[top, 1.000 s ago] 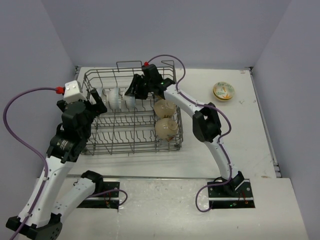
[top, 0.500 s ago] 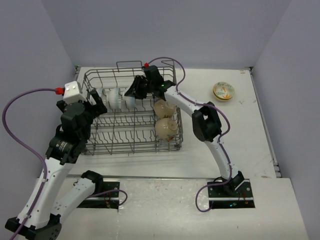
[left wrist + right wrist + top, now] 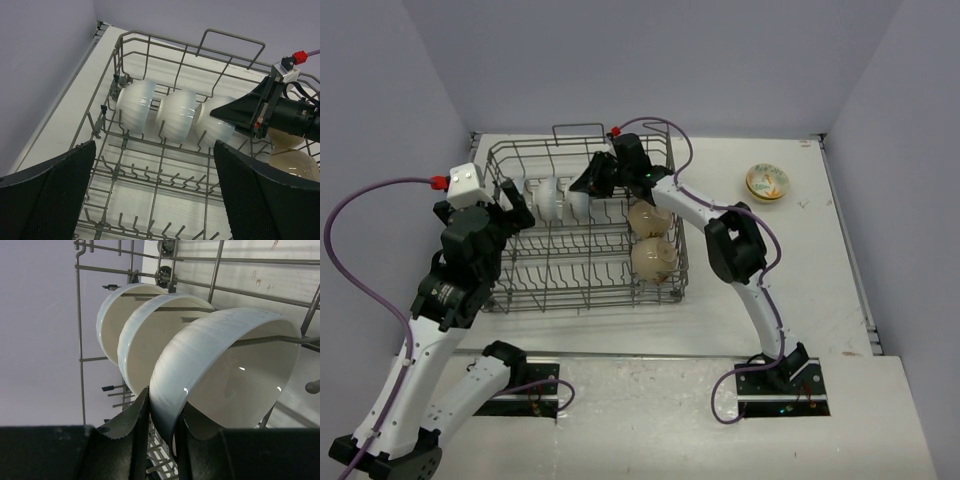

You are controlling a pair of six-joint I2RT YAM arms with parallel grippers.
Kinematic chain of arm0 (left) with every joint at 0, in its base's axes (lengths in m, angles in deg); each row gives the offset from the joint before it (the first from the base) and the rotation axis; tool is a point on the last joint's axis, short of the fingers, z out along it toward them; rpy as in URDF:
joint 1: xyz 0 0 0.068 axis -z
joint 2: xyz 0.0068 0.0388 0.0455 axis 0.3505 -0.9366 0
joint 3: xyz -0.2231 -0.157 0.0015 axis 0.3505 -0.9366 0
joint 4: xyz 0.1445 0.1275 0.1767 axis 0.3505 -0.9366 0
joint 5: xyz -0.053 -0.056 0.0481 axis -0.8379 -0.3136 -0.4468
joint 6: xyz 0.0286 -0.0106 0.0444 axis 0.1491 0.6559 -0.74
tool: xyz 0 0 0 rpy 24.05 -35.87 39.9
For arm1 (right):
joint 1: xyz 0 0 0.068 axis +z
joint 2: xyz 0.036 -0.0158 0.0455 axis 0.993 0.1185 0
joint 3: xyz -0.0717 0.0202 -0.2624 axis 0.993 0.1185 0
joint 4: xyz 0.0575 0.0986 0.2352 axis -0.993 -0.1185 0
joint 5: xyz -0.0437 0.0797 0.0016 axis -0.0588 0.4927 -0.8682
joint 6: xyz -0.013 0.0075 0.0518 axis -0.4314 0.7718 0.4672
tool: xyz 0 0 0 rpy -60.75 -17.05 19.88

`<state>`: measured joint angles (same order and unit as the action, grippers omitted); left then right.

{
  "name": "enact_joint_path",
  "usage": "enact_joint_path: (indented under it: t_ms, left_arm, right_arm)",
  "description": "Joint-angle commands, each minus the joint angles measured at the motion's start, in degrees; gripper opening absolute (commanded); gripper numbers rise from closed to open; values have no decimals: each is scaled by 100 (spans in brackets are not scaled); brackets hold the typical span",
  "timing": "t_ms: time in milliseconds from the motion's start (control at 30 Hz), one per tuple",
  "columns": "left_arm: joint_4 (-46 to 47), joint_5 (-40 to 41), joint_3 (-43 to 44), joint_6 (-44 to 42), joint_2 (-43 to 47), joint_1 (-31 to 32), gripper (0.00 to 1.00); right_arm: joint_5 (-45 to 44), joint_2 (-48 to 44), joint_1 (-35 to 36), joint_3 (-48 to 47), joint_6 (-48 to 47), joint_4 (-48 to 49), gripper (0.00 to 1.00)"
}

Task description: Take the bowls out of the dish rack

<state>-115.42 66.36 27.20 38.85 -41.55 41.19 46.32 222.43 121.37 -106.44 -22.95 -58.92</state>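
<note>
The grey wire dish rack (image 3: 510,290) stands at centre left. Three pale blue bowls stand on edge in its back row (image 3: 177,116). My right gripper (image 3: 586,184) is shut on the rim of the rightmost pale bowl (image 3: 220,365), one finger outside, one inside; this bowl also shows in the left wrist view (image 3: 215,127). Two beige bowls (image 3: 651,238) sit at the rack's right end. The yellow bowl (image 3: 767,182) rests on the table at far right. My left gripper (image 3: 510,200) is open and empty over the rack's left side.
The rack's upright tines (image 3: 150,175) and looped handle (image 3: 232,40) surround the bowls. Purple walls close in at left and back. The white table (image 3: 820,270) stretches right of the rack. The right arm (image 3: 695,210) reaches across the rack's back right corner.
My right gripper has closed in on the rightmost pale bowl and shifted slightly. The left arm has barely moved.
</note>
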Motion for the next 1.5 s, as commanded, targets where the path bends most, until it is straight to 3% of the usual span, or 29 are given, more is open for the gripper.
enact_joint_path:
  t_ms: [0,67,900,1467]
  left_arm:
    - [243,62,-73,-133,38,34,100]
    - [251,62,-74,-142,38,34,100]
    - [295,106,-126,-151,21,34,100]
    - [313,88,-135,-160,-23,34,100]
  right_arm:
    - [272,-347,32,317,443,977,3]
    - [202,-487,32,431,408,1170,0]
    - [44,-1498,-56,1082,1084,2999,0]
    - [-176,-2069,-100,1521,1339,3544,0]
